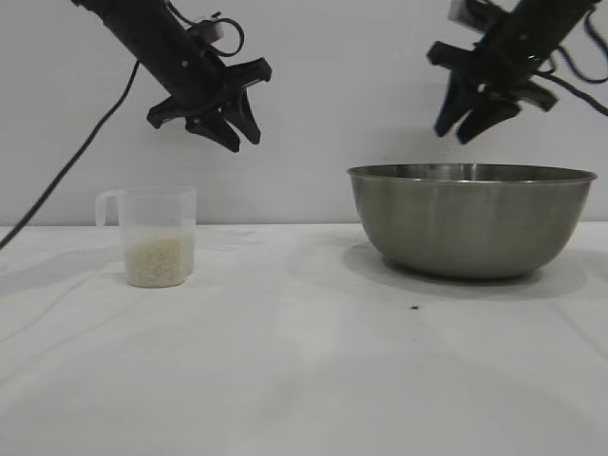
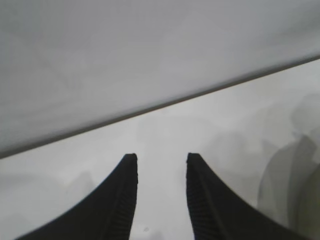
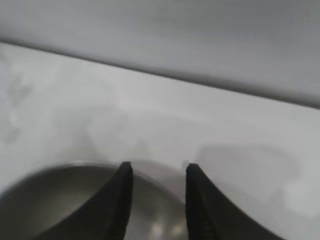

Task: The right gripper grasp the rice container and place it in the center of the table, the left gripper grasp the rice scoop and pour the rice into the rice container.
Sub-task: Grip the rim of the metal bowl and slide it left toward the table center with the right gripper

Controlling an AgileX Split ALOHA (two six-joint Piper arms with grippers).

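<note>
Steel bowl (image 1: 472, 220): upright on the white matte desk (image 1: 304, 370), toward the right side, mouth facing up. Round, wide and fairly deep; brushed stainless wall curving down to a narrow base; thin rolled rim, level. In the right wrist view, part of rim and dull metal interior (image 3: 75, 205) visible behind the fingers.

Measuring cup (image 1: 156, 237): upright on the desk at the left, well apart from the bowl. Long axis vertical, mouth up. Translucent clear plastic, slightly tapered wall, small side handle at the rim pointing toward the left edge of the exterior view. Rice (image 1: 155, 260): pale off-white grains filling roughly the lower half, seen through the wall.

Left end effector (image 1: 233, 119): in the air above and a little to the right of the cup, angled downward, touching nothing. Black fingers (image 2: 120, 200) apart with a moderate gap, nothing between them; ribbed inner faces visible in the left wrist view, bare desk beyond.

Right end effector (image 1: 475, 119): in the air above the bowl's rim, angled downward, clear of the metal. Black curved fingers (image 3: 120, 200) apart, nothing held.

Desk surface: flat, pale, with soft shadows under both vessels and one tiny dark speck (image 1: 414, 307) in front of the bowl. Plain light wall (image 1: 313, 114) behind. Black cable (image 1: 71, 161) trailing down from the left arm.
</note>
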